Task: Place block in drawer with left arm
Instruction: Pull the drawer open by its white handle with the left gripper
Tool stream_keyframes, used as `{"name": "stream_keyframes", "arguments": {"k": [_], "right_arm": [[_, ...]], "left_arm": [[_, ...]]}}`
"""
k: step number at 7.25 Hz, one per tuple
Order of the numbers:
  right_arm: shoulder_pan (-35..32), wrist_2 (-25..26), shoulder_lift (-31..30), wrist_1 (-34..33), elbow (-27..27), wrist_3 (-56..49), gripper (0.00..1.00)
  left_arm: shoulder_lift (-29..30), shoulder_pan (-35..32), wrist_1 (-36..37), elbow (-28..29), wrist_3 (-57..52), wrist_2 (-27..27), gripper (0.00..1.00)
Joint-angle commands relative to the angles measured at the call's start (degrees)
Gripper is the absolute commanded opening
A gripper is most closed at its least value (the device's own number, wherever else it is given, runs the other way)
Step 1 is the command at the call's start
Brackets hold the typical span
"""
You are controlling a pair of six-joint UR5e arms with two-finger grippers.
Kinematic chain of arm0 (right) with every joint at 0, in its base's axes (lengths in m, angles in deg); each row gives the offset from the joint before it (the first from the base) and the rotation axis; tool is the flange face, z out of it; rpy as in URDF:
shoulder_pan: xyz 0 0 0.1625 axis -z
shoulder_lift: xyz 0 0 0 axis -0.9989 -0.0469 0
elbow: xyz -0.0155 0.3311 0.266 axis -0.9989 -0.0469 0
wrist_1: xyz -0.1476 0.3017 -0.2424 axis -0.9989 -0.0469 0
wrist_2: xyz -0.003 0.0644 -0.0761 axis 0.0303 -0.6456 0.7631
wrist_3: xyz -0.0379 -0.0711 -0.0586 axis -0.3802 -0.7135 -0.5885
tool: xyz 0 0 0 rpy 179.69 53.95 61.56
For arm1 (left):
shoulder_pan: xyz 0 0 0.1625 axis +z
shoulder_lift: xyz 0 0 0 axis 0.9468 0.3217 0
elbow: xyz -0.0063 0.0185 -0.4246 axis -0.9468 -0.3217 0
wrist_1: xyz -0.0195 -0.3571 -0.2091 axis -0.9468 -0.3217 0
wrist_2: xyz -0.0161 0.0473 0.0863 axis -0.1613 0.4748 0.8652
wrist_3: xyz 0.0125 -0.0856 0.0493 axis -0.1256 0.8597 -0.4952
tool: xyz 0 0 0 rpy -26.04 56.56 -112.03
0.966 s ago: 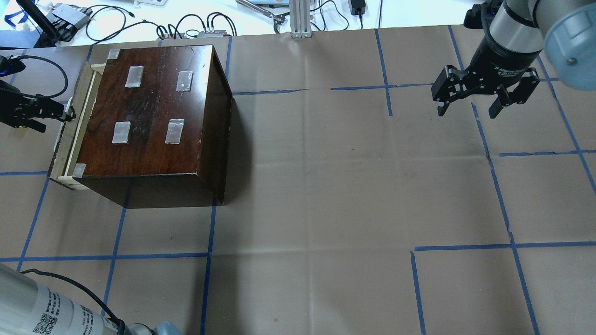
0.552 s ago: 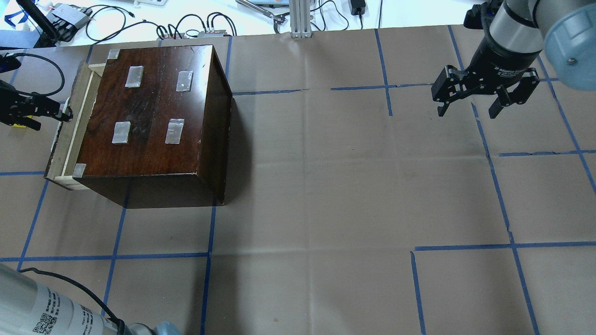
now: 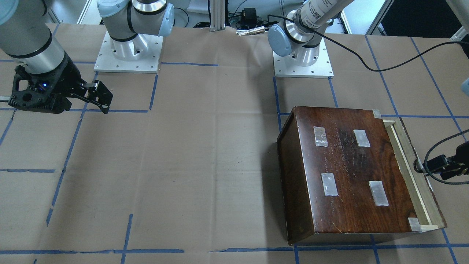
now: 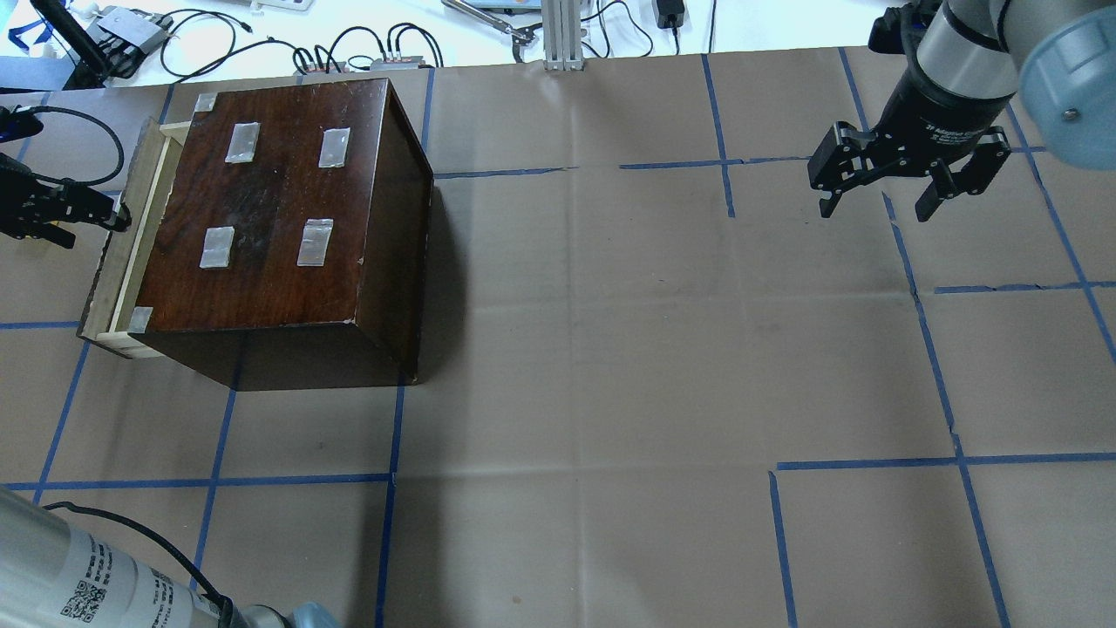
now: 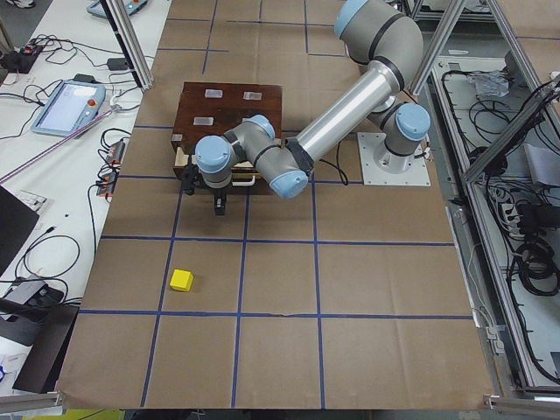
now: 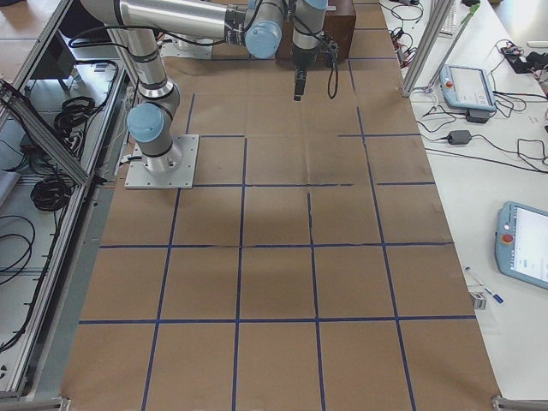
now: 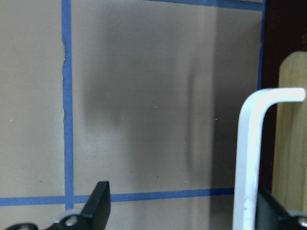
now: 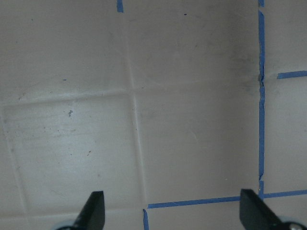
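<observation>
The yellow block (image 5: 182, 280) lies on the paper in the exterior left view, well apart from the cabinet. The drawer (image 4: 131, 235) of pale wood stands a little way out of the dark brown cabinet (image 4: 279, 201) on its left side. It also shows in the front-facing view (image 3: 406, 161). My left gripper (image 4: 115, 218) is open at the drawer's front. In the left wrist view (image 7: 184, 213) the white handle (image 7: 247, 158) stands between the jaws, against the right finger. My right gripper (image 4: 872, 209) is open and empty, above the table at the far right.
Cables and boxes (image 4: 349, 48) lie beyond the table's far edge, with an aluminium post (image 4: 562, 35). A teach pendant (image 5: 66, 101) lies on the side bench. Blue tape lines cross the brown paper. The left arm's black cable (image 3: 384, 66) hangs over the table.
The drawer's front and my left gripper have moved a little to the left. The cabinet has tilted slightly with them. The right arm has not moved.
</observation>
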State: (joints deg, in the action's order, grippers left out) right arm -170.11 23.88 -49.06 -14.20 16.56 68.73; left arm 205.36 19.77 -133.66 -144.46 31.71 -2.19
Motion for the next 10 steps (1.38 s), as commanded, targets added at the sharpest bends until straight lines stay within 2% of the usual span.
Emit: {"name": "stream_keyframes", "arguments": {"k": [1, 3, 7, 10], "right_arm": [[0.00, 0.00, 0.00, 0.00, 0.04, 0.00, 1.00], [0.00, 0.00, 0.00, 0.09, 0.04, 0.00, 1.00], [0.00, 0.00, 0.00, 0.00, -0.04, 0.00, 1.00], [0.00, 0.00, 0.00, 0.00, -0.04, 0.00, 1.00]], "left_arm": [[0.13, 0.05, 0.15, 1.33, -0.01, 0.27, 0.99], [0.21, 0.05, 0.15, 1.86, -0.01, 3.59, 0.99], [0.56, 3.38, 0.15, 2.04, -1.66, 3.61, 0.99], [0.65, 3.39, -0.20, 4.05, -2.20, 3.70, 0.99]]}}
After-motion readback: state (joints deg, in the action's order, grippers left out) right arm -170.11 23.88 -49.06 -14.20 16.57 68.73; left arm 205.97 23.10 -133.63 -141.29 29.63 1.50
